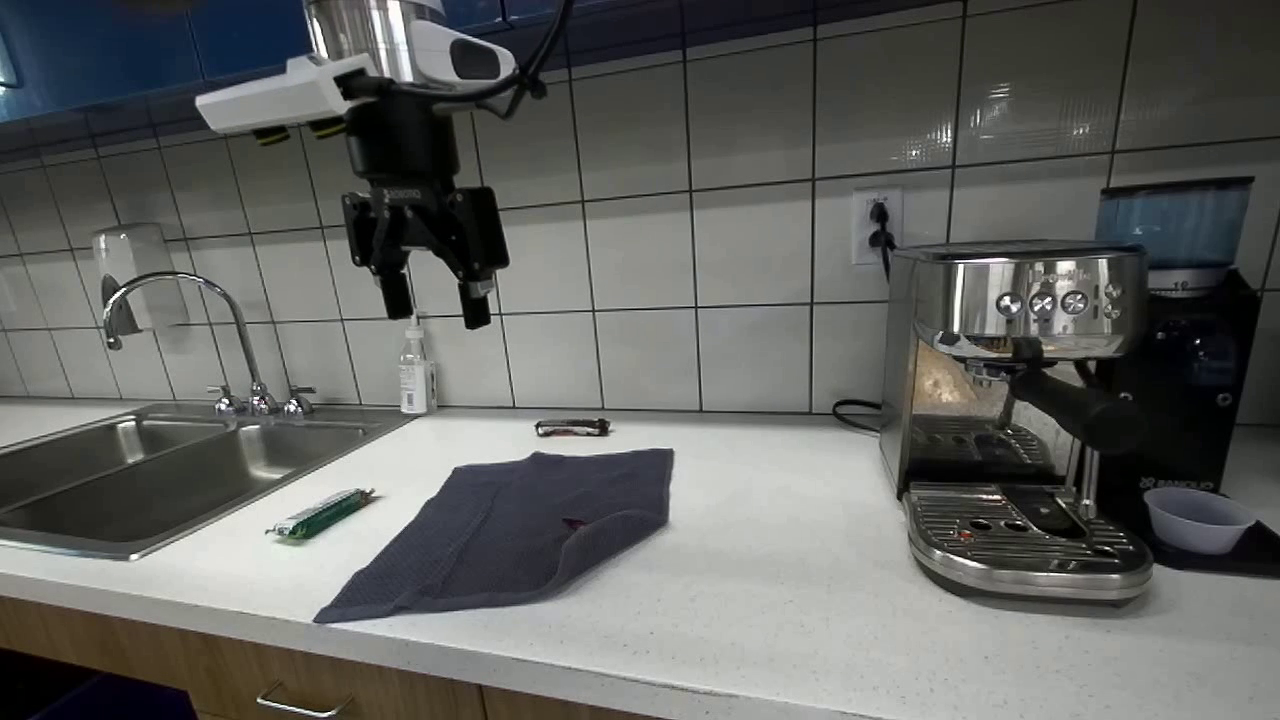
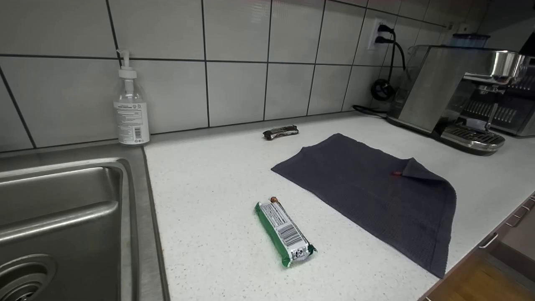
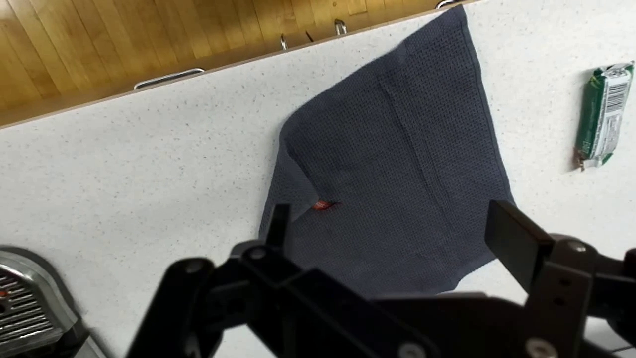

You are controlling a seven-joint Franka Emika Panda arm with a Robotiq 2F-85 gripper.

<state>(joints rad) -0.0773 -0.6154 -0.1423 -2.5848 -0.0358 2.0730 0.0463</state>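
My gripper (image 1: 437,306) hangs high above the counter, its two black fingers wide apart with nothing between them. A dark grey-blue cloth (image 3: 397,149) lies spread below it on the white counter, one corner folded over beside a small red tag (image 3: 324,204). In the wrist view the fingers overlap the cloth's near part without touching it. A green and white wrapped bar (image 2: 284,234) lies on the counter between cloth and sink, also in the wrist view at upper right. Near the tiled wall, behind the cloth, rests a dark brown wrapped bar (image 2: 281,132).
A steel double sink (image 1: 130,550) with a curved faucet (image 1: 235,310) is set into the counter. The soap bottle (image 2: 131,121) stands by the wall. An espresso machine (image 1: 1030,265), black grinder (image 1: 1185,400) and small bowl (image 1: 1198,520) stand at the opposite end. Blue cabinets (image 1: 110,50) hang overhead.
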